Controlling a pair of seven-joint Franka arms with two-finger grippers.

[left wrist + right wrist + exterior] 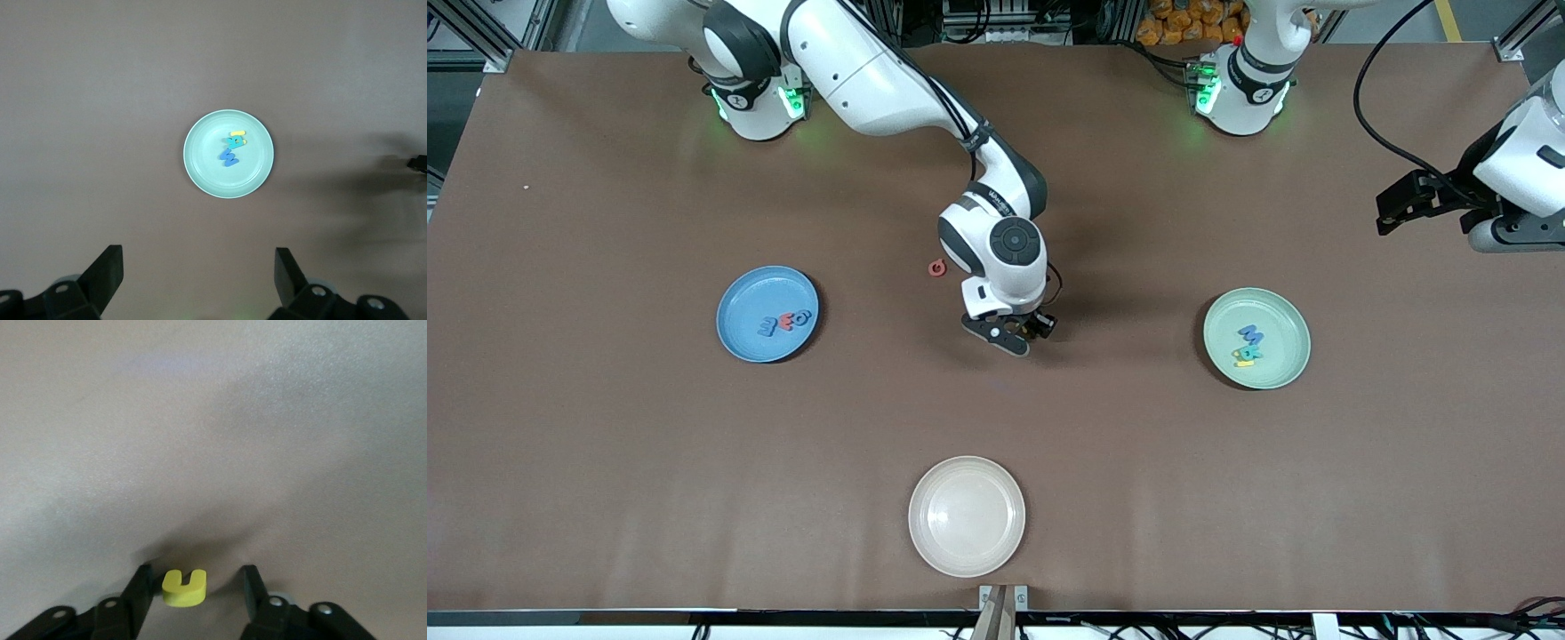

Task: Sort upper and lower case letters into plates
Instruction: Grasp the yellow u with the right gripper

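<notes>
The right gripper (193, 593) sits low on the brown table (605, 444), fingers straddling but not touching a yellow letter (184, 587), while the left gripper (199, 277) waits spread wide above the mint green plate (200, 173).

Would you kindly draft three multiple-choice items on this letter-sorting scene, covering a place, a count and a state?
1. Where is the red letter?
A. on the bare table
B. in the blue plate
C. in the cream plate

2. How many letters lie in the mint plate?
A. none
B. three
C. six

3. How do the right gripper's fingers stand around the yellow letter?
A. either side, gaps showing
B. far above it
C. clamped shut with nothing between

Answers: 1 A, it lies on the brown cover; 2 B, blue, teal, yellow; 3 A, the wrist view shows gaps.
</notes>
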